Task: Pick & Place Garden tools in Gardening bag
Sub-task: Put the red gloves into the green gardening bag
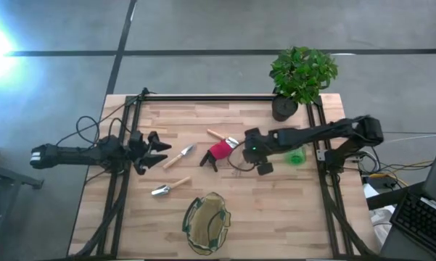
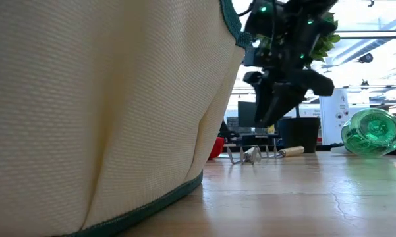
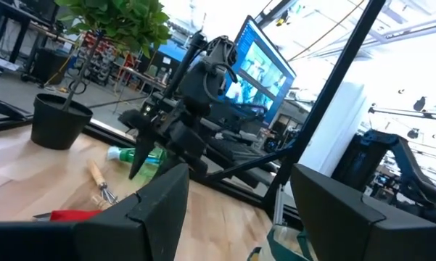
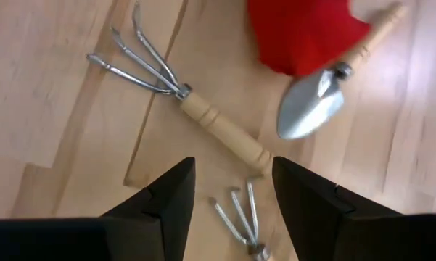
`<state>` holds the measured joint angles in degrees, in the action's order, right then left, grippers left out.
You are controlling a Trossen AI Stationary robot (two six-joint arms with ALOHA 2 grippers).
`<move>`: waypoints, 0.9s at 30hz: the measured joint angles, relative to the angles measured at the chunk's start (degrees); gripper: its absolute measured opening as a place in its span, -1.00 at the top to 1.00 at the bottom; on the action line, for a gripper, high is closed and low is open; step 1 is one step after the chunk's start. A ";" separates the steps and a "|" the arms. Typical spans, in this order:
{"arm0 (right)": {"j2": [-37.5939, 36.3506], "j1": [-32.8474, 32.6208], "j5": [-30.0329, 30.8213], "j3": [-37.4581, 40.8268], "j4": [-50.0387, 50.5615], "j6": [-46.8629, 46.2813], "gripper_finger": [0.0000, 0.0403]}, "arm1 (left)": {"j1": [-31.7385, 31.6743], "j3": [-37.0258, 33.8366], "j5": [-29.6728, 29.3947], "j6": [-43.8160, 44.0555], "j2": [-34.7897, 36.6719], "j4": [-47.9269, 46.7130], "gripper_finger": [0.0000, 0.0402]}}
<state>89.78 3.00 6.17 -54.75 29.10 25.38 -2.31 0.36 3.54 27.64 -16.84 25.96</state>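
- We are looking at the wooden-handled rake (image 4: 175, 94) lying flat on the tabletop (image 1: 290, 210), directly under the right tool (image 4: 228, 196); its prongs are fanning away from the tool, and its handle end is pointing back into the gap between the two fingers.
- Its long axis is running at a slant across that gap, so we are judging that the wrist needs a turn before the fingers can close across the handle.
- A small trowel (image 4: 312, 109) is lying just beside it, its handle running past the edge of the red piece (image 4: 305, 32); a second, smaller fork head (image 4: 239, 214) is sitting between the fingertips, nearer than the rake.
- The right tool is standing spread, pinching nothing.
- The left tool (image 1: 156, 148) is waiting at the left of the tabletop, fingers spread and empty, near two more tools (image 1: 175, 158); it is the farther arm for the rake.
- The gardening bag (image 1: 207, 223) is sitting at the front edge of the tabletop, well apart from this cluster, open mouth up.
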 joint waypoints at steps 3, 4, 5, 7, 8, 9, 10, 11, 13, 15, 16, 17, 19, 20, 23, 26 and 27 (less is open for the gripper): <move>3.82 -0.93 -0.02 -3.55 3.32 0.36 0.12 | 0.00 -0.02 -0.16 0.00 -0.09 0.00 -0.22; 4.83 -1.28 -0.03 -4.71 4.60 0.57 0.13 | 0.00 -0.02 -0.16 0.00 -0.11 -0.02 -0.22; 5.88 -1.63 -0.05 -5.67 5.58 0.86 0.14 | 0.00 -0.02 -0.16 0.00 -0.11 -0.04 -0.22; 7.84 -2.43 -0.04 -7.31 6.54 1.56 0.17 | 0.00 -0.02 -0.20 -0.10 -0.15 -0.02 -0.22; 8.63 -2.86 -0.04 -8.13 6.53 1.90 0.19 | 0.00 -0.02 -0.20 -0.21 -0.15 -0.04 -0.22; 9.30 -3.26 -0.04 -8.99 6.50 2.20 0.21 | 0.00 -0.02 -0.20 -0.24 -0.17 -0.04 -0.22; 10.12 -3.62 0.08 -10.08 6.42 2.61 0.23 | 0.00 -0.02 -0.20 -0.24 -0.17 -0.02 -0.22; 10.84 -3.89 0.65 -11.33 5.97 2.93 0.25 | 0.00 -0.02 -0.20 -0.24 -0.17 -0.04 -0.22; 12.42 -3.98 3.26 -13.91 5.52 3.22 0.27 | 0.00 -0.02 -0.20 -0.24 -0.17 -0.04 -0.22; 13.69 -3.89 5.53 -16.44 4.85 3.34 0.29 | 0.00 -0.02 -0.20 -0.24 -0.18 -0.04 -0.22; 14.32 -3.81 5.89 -17.66 4.48 3.48 0.29 | 0.00 -0.02 -0.20 -0.24 -0.22 -0.04 -0.22; 14.88 -3.75 6.03 -18.87 4.28 3.61 0.29 | 0.00 -0.02 -0.20 -0.24 -0.22 -0.04 -0.22; 16.29 -3.69 6.21 -21.14 4.11 3.98 0.28 | 0.00 -0.02 -0.20 -0.24 -0.26 -0.09 -0.22; 17.15 -3.76 6.39 -22.12 4.15 4.18 0.26 | 0.00 -0.02 -0.19 -0.24 -0.24 -0.11 -0.22; 19.89 -3.63 7.32 -24.15 3.92 5.18 0.18 | 0.00 -0.02 -0.20 -0.26 -0.24 -0.24 -0.22; 23.37 -3.11 7.72 -25.54 3.71 5.78 0.10 | 0.00 -0.02 -0.19 -0.26 -0.25 -0.33 -0.22; 24.68 -2.88 8.52 -25.88 3.51 6.29 0.07 | 0.00 -0.02 -0.18 -0.26 -0.24 -0.33 -0.22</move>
<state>114.46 0.12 14.70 -80.63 32.61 31.67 -2.31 0.34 3.36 27.38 -17.08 25.62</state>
